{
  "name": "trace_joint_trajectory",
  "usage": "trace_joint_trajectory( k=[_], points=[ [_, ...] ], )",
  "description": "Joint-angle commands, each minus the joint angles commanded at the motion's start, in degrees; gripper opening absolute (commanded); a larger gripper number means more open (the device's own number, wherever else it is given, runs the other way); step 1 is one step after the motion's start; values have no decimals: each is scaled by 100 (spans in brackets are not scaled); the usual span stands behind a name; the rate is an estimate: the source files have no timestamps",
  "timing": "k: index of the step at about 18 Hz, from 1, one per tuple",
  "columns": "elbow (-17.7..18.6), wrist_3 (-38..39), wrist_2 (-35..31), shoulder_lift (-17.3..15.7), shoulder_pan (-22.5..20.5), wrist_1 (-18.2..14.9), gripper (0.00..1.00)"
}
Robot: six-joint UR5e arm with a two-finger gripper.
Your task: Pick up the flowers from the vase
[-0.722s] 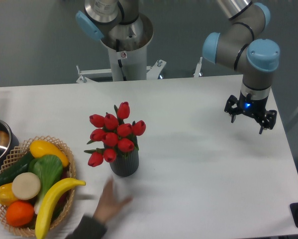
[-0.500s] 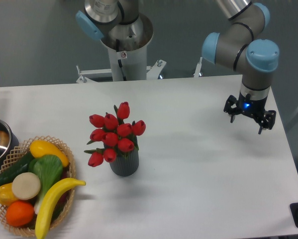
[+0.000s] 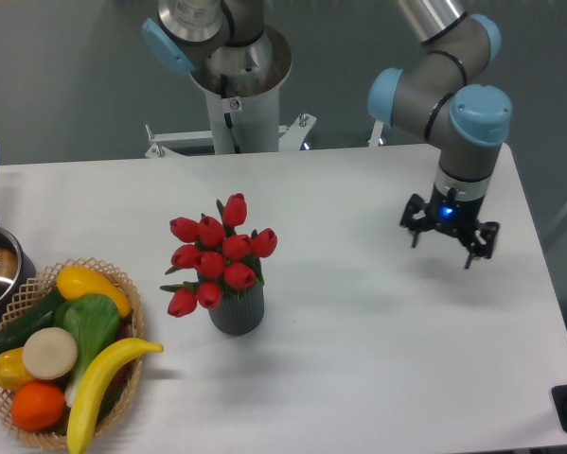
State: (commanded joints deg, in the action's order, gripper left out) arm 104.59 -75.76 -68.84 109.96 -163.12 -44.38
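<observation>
The end effector [image 3: 446, 234] hung with fingers spread and empty above the right side of the tabletop [image 3: 359, 312], well apart from the flowers [image 3: 214, 257]. These stood in the vase [image 3: 237, 310] left of centre, a wicker basket [image 3: 122, 378] nearer at the left.

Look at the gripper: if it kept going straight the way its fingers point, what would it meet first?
The gripper points down, so it would most likely meet bare table first. Nothing lies under it. The flowers and vase stand well off to one side, though depth is hard to judge.
</observation>
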Motion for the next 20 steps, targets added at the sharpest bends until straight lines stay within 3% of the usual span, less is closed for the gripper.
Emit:
trace_joint_trajectory(
  k=[2,6,8,11,15,20],
  points=[
    [52,-9,465,-62,9,9,100],
    [97,-27,2230,-44,70,18,100],
    [272,-9,2724,-166,9,17,100],
    [448,9,3121,-561,-88,0,100],
    [799,0,3157,-1019,-44,0,100],
    [1370,-53,3446,-1327,114,-18,100]
  ],
)
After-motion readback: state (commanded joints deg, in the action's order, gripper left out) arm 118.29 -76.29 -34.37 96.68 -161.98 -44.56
